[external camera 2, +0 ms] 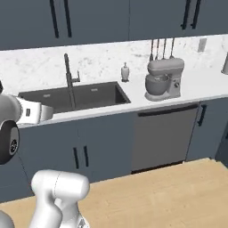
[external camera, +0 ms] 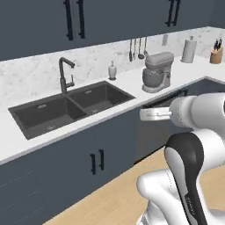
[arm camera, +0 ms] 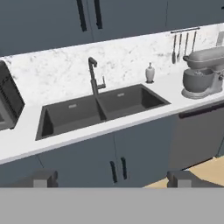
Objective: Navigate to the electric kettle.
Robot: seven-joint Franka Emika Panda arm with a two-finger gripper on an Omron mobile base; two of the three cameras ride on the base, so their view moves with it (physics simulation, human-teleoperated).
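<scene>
A dark double-basin sink (external camera: pixel 66 107) is set into the white countertop (external camera: pixel 132 81), with a black faucet (external camera: pixel 64 74) behind it. A small white soap dispenser (external camera: pixel 112 70) is placed near a grey stand mixer (external camera: pixel 157 72). A white paper towel roll (external camera: pixel 189 50) and wooden knife block (external camera: pixel 215 55) are seen farther along.

We can read no text, label, brand or number anywhere here. The mixer (external camera 2: pixel 164 79), the soap bottle (external camera 2: pixel 125 71) and the cabinet fronts carry no lettering we can make out, and a faint dark mark on the arm's black joint (external camera: pixel 191 204) in the left base view is too blurred for us to tell whether it is writing at all
</scene>
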